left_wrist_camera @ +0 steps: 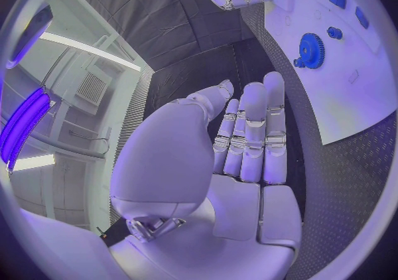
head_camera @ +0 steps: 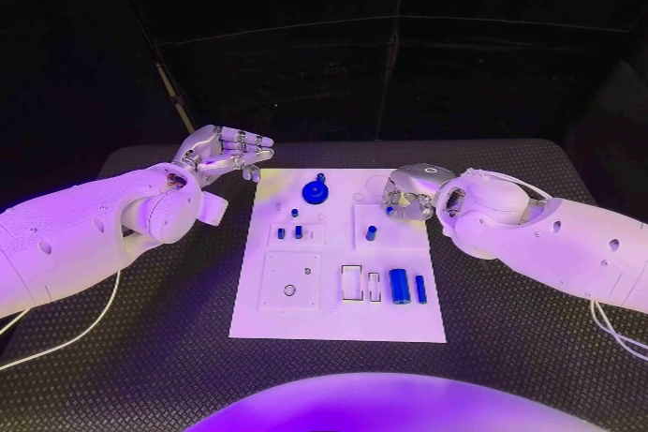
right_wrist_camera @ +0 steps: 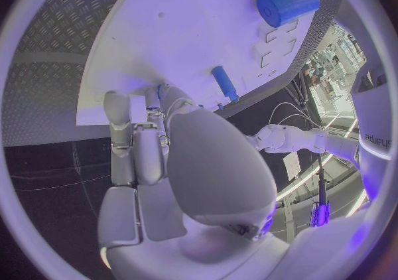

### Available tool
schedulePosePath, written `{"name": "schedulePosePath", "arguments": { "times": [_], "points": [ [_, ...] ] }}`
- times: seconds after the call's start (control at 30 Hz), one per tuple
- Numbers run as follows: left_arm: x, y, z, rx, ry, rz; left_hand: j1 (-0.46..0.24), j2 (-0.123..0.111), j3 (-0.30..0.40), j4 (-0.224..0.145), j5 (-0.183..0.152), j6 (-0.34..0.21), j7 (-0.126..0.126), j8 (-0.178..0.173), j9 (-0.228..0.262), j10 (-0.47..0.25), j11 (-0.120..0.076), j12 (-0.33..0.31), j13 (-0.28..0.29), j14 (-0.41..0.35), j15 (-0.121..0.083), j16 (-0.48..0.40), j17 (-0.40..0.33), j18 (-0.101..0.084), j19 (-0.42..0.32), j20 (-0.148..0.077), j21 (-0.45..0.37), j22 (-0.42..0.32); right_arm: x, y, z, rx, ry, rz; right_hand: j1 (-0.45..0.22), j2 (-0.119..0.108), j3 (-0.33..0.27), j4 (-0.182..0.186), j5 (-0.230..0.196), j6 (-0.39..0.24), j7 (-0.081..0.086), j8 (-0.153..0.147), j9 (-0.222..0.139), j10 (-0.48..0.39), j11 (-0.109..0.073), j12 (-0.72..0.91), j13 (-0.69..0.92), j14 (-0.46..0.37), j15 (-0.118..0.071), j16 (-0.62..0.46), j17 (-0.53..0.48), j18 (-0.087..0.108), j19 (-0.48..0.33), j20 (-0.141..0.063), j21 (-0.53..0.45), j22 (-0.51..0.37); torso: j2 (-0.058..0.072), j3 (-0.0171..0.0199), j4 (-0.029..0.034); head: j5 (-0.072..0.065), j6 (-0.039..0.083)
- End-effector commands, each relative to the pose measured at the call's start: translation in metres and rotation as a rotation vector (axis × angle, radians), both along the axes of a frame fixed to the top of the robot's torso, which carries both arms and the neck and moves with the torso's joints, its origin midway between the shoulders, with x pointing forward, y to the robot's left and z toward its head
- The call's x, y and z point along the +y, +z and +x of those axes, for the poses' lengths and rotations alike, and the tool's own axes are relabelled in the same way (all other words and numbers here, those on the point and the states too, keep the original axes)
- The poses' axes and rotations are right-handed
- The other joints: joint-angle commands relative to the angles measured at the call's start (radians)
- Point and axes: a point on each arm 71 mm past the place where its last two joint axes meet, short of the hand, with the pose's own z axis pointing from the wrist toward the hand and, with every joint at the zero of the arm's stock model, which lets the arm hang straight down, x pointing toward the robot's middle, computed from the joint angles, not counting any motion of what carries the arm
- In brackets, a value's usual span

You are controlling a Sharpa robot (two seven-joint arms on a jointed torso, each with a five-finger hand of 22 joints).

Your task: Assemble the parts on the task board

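**Listener:** What do you see, left to right?

**Operator:** My left robot hand (head_camera: 223,153) hovers off the task board's (head_camera: 257,320) far left corner, fingers straight and pressed together, holding nothing. The white board lies mid-counter (head_camera: 526,357). On it a blue gear (head_camera: 316,189) sits at the far end, small blue pegs (head_camera: 289,232) stand mid-board, and a thick blue cylinder (head_camera: 400,286) lies near its right edge. My right robot hand (head_camera: 409,194) is over the far right part, fingers curled; I cannot tell whether it pinches anything.

**Listener:** How will the parts handle?

**Operator:** Light, stiff and smooth, I'd judge, so slippery. I'd pinch the cylinder across its middle. Bare counter flanks both long edges, with room to move.
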Motion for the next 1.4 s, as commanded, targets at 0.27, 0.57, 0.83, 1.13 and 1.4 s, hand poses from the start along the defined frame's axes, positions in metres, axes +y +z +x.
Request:
{"name": "schedulePosePath", "arguments": {
  "times": [0.27, 0.57, 0.83, 1.13, 1.4],
  "points": [
    [0.0, 0.002, 0.0, -0.004, -0.002, -0.01, 0.003, 0.012, 0.002, -0.008, 0.001, 0.006, 0.0, 0.004, 0.0, -0.007, 0.001, 0.005, 0.001, -0.008, 0.002, -0.005, -0.003, 0.013, -0.008, 0.002, -0.004, -0.002, 0.0, 0.002, -0.004, -0.05, -0.007, 0.0, -0.034, -0.028, 0.095, -0.043, -0.004, 0.017, 0.001, -0.014, 0.0, 0.023, 0.0, -0.018, -0.012, 0.046, -0.004, 0.01, 0.002, -0.02, 0.0, -0.001, 0.023, 0.019, -0.001, 0.0005, -0.0002, -0.001, 0.002],
    [0.002, 0.002, 0.0, -0.003, 0.004, -0.008, 0.004, 0.012, 0.002, -0.01, 0.001, 0.005, 0.001, 0.004, -0.001, -0.011, 0.002, 0.005, 0.0, -0.009, 0.002, -0.006, -0.004, 0.013, -0.008, 0.002, -0.005, -0.003, 0.003, 0.009, -0.009, -0.089, 0.002, 0.054, -0.067, -0.041, 0.132, -0.061, -0.008, 0.021, 0.001, -0.02, 0.0, 0.027, 0.001, -0.024, -0.017, 0.046, -0.003, 0.012, 0.003, -0.021, 0.0, 0.0, 0.031, 0.028, -0.001, -0.0002, 0.0, -0.004, 0.004],
    [0.002, 0.001, 0.0, -0.002, 0.008, -0.006, 0.004, 0.011, 0.001, -0.011, 0.001, 0.005, 0.002, 0.004, -0.001, -0.015, 0.003, 0.005, -0.001, -0.009, 0.003, -0.007, -0.006, 0.013, -0.009, 0.002, -0.006, -0.003, 0.0, 0.015, -0.013, -0.117, 0.003, 0.084, -0.081, -0.045, 0.144, -0.067, -0.01, 0.022, 0.001, -0.021, 0.0, 0.028, 0.001, -0.026, -0.018, 0.046, -0.003, 0.015, 0.005, -0.021, 0.001, 0.0, 0.034, 0.032, -0.001, -0.0001, 0.0007, -0.007, 0.008],
    [0.003, 0.001, 0.0, -0.002, 0.013, -0.004, 0.004, 0.011, 0.001, -0.011, 0.001, 0.004, 0.003, 0.003, -0.001, -0.017, 0.004, 0.005, -0.001, -0.01, 0.003, -0.007, -0.007, 0.013, -0.009, 0.002, -0.006, -0.003, 0.001, 0.026, -0.029, -0.117, 0.022, 0.128, -0.089, -0.047, 0.15, -0.069, -0.012, 0.024, 0.001, -0.022, 0.0, 0.029, 0.0, -0.027, -0.019, 0.046, -0.003, 0.016, 0.006, -0.022, 0.001, 0.001, 0.036, 0.035, 0.0, 0.0001, -0.0008, -0.001, 0.006],
    [0.002, 0.002, 0.0, -0.005, 0.012, -0.006, 0.004, 0.011, 0.0, -0.011, 0.001, 0.003, 0.003, 0.003, -0.001, -0.019, 0.004, 0.005, -0.001, -0.01, 0.004, -0.008, -0.007, 0.012, -0.009, 0.002, -0.007, -0.004, 0.027, 0.042, -0.051, -0.119, 0.105, 0.222, -0.094, -0.048, 0.157, -0.074, -0.011, 0.025, 0.0, -0.023, 0.0, 0.03, 0.0, -0.028, -0.019, 0.047, -0.003, 0.018, 0.01, -0.022, 0.003, 0.001, 0.038, 0.039, -0.001, -0.0011, 0.0016, 0.009, 0.006]
  ]
}}
